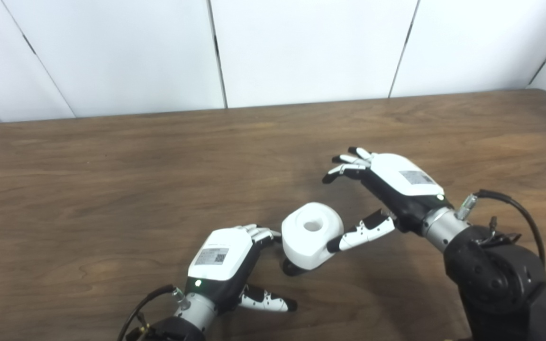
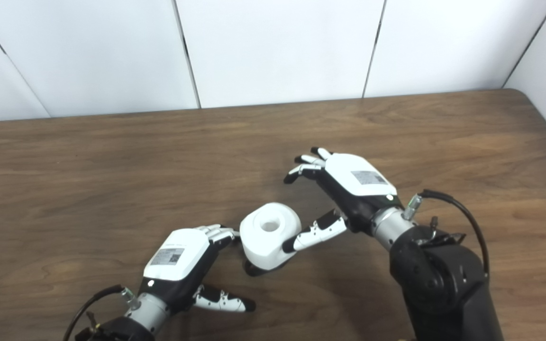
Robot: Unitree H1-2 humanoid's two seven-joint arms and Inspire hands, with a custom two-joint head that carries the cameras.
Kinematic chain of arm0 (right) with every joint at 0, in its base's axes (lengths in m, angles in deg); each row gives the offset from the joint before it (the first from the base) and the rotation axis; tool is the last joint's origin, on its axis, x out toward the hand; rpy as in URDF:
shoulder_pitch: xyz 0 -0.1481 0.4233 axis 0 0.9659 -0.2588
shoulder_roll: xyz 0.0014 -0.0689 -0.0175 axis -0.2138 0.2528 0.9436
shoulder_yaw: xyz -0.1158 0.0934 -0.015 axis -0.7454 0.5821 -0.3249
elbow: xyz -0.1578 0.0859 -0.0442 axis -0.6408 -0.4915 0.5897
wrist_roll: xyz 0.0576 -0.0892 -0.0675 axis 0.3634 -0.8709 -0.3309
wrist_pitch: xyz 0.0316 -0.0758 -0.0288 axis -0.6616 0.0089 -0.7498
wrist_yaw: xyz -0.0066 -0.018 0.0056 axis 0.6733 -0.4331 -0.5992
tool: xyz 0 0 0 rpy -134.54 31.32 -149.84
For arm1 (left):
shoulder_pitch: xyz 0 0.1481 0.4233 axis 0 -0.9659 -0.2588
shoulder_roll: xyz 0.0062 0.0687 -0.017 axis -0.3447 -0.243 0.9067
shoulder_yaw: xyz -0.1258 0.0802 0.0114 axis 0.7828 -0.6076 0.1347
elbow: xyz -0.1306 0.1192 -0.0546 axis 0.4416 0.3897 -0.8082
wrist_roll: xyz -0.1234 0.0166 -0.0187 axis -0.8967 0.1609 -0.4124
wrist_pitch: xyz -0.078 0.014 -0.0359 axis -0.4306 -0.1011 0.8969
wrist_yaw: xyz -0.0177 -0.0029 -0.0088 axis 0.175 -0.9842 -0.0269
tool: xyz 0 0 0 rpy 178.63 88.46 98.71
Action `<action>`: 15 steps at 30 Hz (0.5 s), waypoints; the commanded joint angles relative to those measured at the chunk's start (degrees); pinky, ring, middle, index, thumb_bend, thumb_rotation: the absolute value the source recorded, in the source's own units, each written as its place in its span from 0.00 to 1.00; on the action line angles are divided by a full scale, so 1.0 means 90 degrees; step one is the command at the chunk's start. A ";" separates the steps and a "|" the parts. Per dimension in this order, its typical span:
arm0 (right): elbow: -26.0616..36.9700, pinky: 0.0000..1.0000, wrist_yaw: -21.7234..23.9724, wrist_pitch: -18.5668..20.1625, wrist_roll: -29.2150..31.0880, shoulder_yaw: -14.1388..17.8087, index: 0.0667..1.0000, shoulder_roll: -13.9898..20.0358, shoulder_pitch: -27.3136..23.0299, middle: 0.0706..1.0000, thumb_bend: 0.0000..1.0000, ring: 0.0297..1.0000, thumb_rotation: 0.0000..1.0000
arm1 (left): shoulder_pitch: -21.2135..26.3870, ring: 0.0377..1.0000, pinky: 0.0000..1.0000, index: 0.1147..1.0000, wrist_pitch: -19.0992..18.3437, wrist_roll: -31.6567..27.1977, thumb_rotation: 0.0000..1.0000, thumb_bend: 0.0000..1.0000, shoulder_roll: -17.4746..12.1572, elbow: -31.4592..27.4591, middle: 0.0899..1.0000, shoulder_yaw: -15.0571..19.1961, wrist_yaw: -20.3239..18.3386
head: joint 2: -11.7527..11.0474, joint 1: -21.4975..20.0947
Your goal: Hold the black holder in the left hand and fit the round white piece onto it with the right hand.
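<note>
- Left eye view: the round white piece sits near the front middle of the wooden table, tilted a little, with a round hole in its top face
- Under its near lower edge a small dark part of the black holder shows; the rest is hidden by the white piece, so how the two are joined cannot be told
- The left hand lies low just left of the white piece, back of the hand upward, its fingers reaching to the piece's left side; whether they touch it or only come close is not clear. Its thumb sticks out toward the right, well apart from the fingers, in front of the piece and not on it
- The left hand grips nothing that can be seen, and its fingers are spread from the thumb
- The right hand is to the right of the piece and a little behind it, spread wide, its fingers curled in the air over the table beyond the piece, holding nothing
- The right thumb points left and its dark tip lies against the right side of the white piece
- White wall panels stand behind the table
</note>
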 commanded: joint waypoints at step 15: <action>0.0236 1.00 0.0512 0.0581 0.0600 0.0313 0.80 0.0757 -0.0707 0.95 1.00 1.00 0.45 | -0.0149 0.86 0.79 0.83 -0.0245 -0.0097 0.22 1.00 -0.0078 -0.0824 0.83 0.1075 -0.1016 | -0.0058 -0.0012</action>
